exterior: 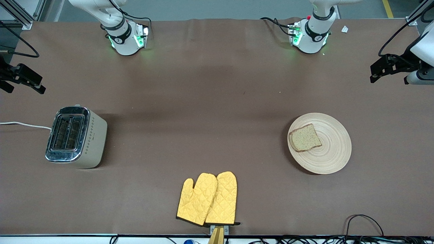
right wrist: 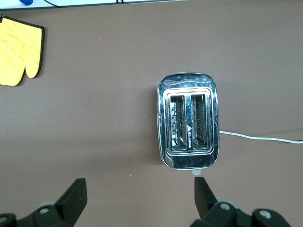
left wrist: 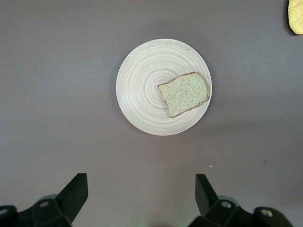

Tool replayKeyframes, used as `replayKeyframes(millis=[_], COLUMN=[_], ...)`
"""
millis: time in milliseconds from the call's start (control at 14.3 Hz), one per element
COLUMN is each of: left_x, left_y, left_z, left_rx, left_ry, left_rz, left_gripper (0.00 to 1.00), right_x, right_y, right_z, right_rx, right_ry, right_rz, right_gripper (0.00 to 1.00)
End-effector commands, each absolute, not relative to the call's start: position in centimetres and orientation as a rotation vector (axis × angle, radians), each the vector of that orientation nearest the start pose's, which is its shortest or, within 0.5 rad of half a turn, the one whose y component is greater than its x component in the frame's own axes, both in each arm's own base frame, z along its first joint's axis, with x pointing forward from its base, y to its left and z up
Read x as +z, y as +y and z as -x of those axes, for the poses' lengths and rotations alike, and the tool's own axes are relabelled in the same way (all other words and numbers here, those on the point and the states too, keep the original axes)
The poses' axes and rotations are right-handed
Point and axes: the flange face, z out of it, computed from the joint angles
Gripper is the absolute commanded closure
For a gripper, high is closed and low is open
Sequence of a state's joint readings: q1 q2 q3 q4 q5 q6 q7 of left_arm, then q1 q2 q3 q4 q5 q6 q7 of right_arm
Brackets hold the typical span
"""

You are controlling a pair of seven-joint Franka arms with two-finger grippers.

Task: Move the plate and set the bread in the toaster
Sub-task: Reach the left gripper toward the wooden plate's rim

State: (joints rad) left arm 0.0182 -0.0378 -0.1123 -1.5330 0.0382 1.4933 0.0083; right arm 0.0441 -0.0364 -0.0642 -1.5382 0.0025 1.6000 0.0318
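The light-wood plate (exterior: 334,152) lies on the table toward the left arm's end, with the bread (exterior: 304,138) flat on it near its rim. The beige toaster (exterior: 76,137) stands toward the right arm's end, both slots empty. My left gripper (exterior: 390,73) hangs open and empty, high over the table's left-arm end. Its wrist view shows the plate (left wrist: 142,90) and bread (left wrist: 184,93) well below the gripper (left wrist: 142,177). My right gripper (exterior: 23,81) hangs open and empty, high over the right-arm end. Its wrist view shows the toaster (right wrist: 189,120) below the gripper (right wrist: 139,180).
A pair of yellow oven mitts (exterior: 208,200) lies at the table edge nearest the front camera, midway between toaster and plate. The toaster's white cord (exterior: 23,124) runs off the right arm's end. Brown cloth covers the table (exterior: 203,101).
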Motion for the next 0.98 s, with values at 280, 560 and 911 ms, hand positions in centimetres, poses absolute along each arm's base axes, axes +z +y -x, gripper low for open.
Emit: replayKeyframes(millis=[280,560,911], left_x=[64.9,56.2,46.6], left_y=[-2.6,4.8,12.1], left_z=[-54.4,-59.8,-62.9], left_rx=[0.051,0.183,0.28], left_ry=[0.127,0.133,0.05], left_rz=[3.094,3.112,3.24], left_gripper=[0.0,0.0,0.0], right_x=[65.6,65.8,65.8], right_y=[-0.6,-0.9,-0.6], right_z=[-55.0,-54.7,-55.0], right_rx=[-0.148,-0.136,-0.162], right_ry=[0.064,0.071,0.074], right_rz=[3.114,3.115,3.114], right_gripper=[0.0,0.0,0.0])
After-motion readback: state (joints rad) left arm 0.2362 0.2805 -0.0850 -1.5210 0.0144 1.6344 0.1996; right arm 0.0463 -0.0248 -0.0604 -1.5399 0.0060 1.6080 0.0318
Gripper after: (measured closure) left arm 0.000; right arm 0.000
